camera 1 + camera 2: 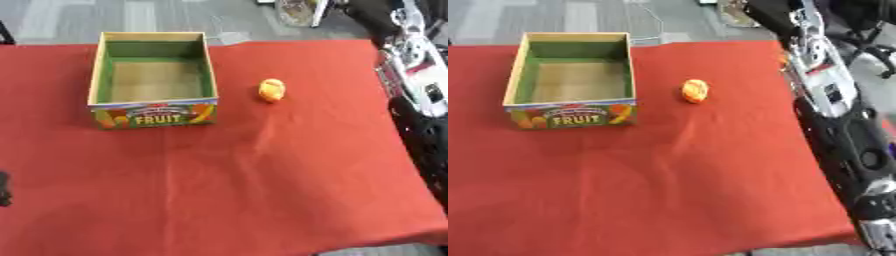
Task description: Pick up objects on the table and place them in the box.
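R arm stretched along table's right edge, hand in view.

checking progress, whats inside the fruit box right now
Nothing shows inside the fruit box: only its bare brown floor. The near wall hides a strip of floor behind it. The orange object sits outside.

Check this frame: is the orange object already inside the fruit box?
No. The orange object lies on the red tablecloth, to the right of the fruit box, whose inside looks bare.
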Available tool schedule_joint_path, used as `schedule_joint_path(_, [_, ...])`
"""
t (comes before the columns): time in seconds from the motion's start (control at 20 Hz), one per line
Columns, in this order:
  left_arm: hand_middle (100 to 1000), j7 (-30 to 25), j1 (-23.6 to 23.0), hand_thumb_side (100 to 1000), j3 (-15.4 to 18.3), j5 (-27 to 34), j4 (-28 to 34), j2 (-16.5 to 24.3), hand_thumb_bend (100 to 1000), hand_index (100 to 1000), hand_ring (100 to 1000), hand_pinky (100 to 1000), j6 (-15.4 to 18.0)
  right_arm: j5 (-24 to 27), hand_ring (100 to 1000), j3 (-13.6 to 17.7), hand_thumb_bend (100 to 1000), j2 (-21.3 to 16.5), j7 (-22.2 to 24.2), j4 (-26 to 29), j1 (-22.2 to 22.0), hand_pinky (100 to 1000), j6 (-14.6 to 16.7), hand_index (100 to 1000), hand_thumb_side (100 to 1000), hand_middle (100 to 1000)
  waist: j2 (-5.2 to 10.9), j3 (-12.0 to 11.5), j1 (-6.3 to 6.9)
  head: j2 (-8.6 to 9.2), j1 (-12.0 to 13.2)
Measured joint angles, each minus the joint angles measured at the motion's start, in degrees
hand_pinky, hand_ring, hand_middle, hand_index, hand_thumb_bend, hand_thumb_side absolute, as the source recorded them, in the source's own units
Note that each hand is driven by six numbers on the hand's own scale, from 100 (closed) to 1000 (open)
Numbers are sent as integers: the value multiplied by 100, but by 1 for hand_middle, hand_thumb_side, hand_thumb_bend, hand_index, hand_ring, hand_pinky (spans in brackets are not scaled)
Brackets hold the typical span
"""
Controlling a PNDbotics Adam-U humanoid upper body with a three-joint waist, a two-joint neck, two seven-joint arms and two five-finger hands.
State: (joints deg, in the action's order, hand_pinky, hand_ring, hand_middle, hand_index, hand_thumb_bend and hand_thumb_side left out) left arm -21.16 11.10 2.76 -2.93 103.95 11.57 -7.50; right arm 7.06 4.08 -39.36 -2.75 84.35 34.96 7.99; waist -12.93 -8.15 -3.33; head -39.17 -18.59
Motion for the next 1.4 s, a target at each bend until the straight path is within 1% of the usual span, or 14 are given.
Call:
schedule_joint_path(0.15, [546,-15,-4,373,-7,0,-1,1,287,545,504,506,6,-490,827,-215,233,-126,412,-828,407,669,135,825,295,737,42,-12,-16,-2,-16])
schedule_joint_path(0.25, [547,-29,-10,373,-20,0,-2,2,287,545,504,506,11,-819,827,-335,237,-138,637,-1375,682,670,244,825,295,738,67,-37,-28,-5,-22])
schedule_joint_path(0.45, [547,-62,-49,373,-50,0,-11,5,286,545,504,506,14,-1567,827,-489,254,-107,931,-2558,1212,676,478,827,295,741,131,-91,-31,-23,-58])
schedule_joint_path(0.6, [547,-85,-56,373,-77,0,-38,6,285,545,505,506,23,-2130,826,-505,274,28,999,-3467,1556,676,598,824,287,740,159,-152,-33,-55,-99])
schedule_joint_path(0.75, [547,-113,-59,373,-104,0,-41,7,285,545,504,506,32,-2657,830,-496,284,193,938,-4323,1814,678,676,824,288,744,173,-223,-33,-60,-139])
schedule_joint_path(0.85, [547,-123,-62,373,-112,0,-44,7,285,545,504,506,33,-2968,831,-480,292,291,873,-4789,1947,680,731,824,284,746,183,-259,-32,-74,-167])
schedule_joint_path(0.95, [547,-137,-65,373,-115,0,-60,7,284,545,504,506,37,-3236,831,-466,298,356,796,-5101,2024,682,792,824,280,747,191,-284,-31,-100,-178])
schedule_joint_path(1.05, [547,-145,-68,373,-124,0,-72,8,284,545,504,506,42,-3480,832,-448,303,402,728,-5294,2070,683,854,825,276,748,194,-292,-31,-105,-193])
schedule_joint_path(1.4, [547,-152,-68,373,-144,0,-73,8,283,545,504,506,45,-4009,856,-447,318,512,661,-5499,2070,708,1031,836,280,777,195,-325,-23,-105,-220])
